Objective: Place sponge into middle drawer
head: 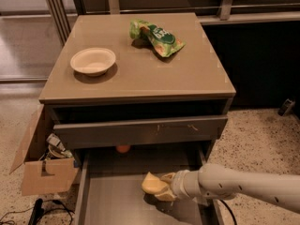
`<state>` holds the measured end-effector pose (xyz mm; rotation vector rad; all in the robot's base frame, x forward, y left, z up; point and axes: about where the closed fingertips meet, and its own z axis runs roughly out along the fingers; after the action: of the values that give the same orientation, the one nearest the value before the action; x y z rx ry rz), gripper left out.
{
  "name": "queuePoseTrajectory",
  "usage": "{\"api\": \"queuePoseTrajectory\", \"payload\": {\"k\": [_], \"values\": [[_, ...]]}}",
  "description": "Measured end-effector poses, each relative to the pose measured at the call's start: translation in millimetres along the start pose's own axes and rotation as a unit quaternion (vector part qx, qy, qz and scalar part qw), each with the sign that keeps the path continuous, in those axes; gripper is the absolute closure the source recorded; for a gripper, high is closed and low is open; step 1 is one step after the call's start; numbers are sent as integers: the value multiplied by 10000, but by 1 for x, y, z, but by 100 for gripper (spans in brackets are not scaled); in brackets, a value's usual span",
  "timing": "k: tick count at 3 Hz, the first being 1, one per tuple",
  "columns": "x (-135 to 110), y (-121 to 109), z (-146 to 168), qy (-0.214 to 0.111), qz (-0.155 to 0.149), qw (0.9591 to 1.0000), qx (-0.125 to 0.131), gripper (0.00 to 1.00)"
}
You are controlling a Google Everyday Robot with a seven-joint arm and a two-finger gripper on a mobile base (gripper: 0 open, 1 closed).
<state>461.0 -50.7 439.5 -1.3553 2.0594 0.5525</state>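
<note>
The pale yellow sponge [153, 184] is held in my gripper [161, 187] over the open middle drawer [112, 198], a little above its smooth grey floor, right of centre. My white arm comes in from the lower right. The gripper is shut on the sponge, and its shadow falls on the drawer floor below. The drawer is pulled out toward the camera beneath the drawer with the scratched grey front panel [140, 131].
A white bowl [93, 61] and a green snack bag [157, 36] sit on the cabinet top. A small orange thing [123, 148] lies at the drawer's back. An open cardboard box [44, 165] stands on the floor at the left.
</note>
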Motion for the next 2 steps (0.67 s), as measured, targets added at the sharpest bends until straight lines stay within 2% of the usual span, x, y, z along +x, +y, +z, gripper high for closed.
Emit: {"api": "queuePoseTrajectory", "payload": {"k": [1, 2], "values": [[29, -6, 9, 260, 170, 9995, 99, 100], [45, -10, 14, 387, 272, 9987, 193, 100]]}}
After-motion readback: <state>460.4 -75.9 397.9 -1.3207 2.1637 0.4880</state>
